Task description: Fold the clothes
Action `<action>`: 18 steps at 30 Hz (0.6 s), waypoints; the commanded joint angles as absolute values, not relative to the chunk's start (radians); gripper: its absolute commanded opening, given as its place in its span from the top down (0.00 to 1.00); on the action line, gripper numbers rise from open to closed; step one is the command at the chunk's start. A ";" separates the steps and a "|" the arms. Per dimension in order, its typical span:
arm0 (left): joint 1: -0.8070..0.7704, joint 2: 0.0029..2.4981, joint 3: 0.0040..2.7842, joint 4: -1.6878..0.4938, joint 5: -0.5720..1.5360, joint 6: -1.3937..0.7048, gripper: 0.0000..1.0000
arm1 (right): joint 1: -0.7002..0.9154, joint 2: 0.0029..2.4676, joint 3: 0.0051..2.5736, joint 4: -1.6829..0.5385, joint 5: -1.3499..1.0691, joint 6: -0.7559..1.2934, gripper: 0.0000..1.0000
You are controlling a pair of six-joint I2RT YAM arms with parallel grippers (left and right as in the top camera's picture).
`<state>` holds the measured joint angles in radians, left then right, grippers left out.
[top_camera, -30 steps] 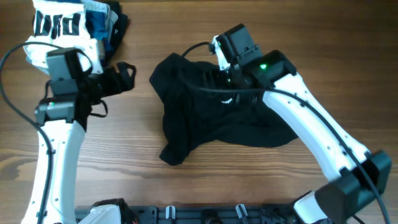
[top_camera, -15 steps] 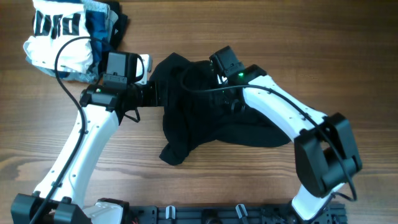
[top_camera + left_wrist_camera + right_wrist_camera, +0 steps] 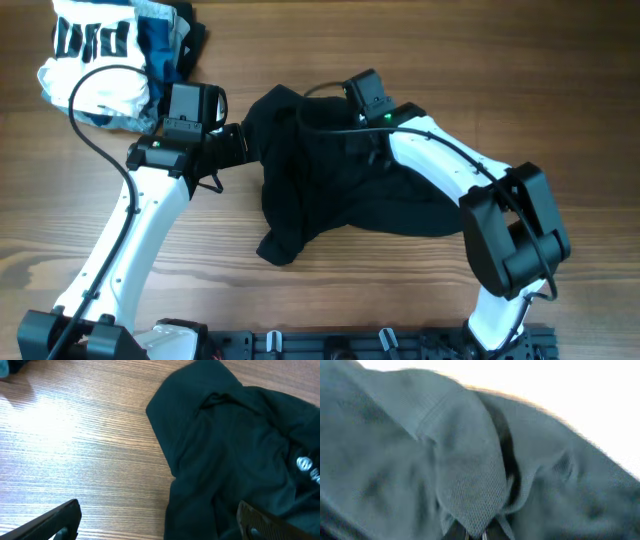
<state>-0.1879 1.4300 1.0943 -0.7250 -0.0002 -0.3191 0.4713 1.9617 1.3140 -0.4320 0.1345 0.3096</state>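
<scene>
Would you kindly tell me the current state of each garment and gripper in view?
black garment, crumpled and unfolded on the wooden table.
left gripper, open, at the black garment's edge.
right gripper, shut, pinching a fold of the black garment.
white striped garment, bunched in a pile.

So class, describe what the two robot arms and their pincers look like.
The left arm and right arm have white tube segments, black joints and a boxy black camera at the wrist. A thin black cable loops along each. The left pincer has flat black fingers.
</scene>
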 commanded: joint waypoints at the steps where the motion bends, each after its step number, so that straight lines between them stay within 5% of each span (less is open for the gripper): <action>1: -0.183 1.443 1.113 -0.719 -0.043 -0.348 0.00 | 0.447 1.948 1.367 -0.305 0.154 0.198 0.96; 12: -0.183 1.443 1.113 -0.697 -0.065 -0.349 0.00 | 0.435 2.060 1.379 0.274 0.165 0.079 0.88; 14: -0.183 1.443 1.113 -0.695 -0.065 -0.348 0.00 | 0.423 2.125 1.379 0.374 0.165 0.084 0.81; 18: -0.183 1.451 1.113 -0.692 -0.065 -0.348 0.00 | 0.375 2.238 1.382 0.502 0.165 0.182 0.50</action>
<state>-0.1879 1.4311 1.0943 -0.6968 -0.0525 -0.3359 0.4244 2.1368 1.3773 0.4629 0.1432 0.1127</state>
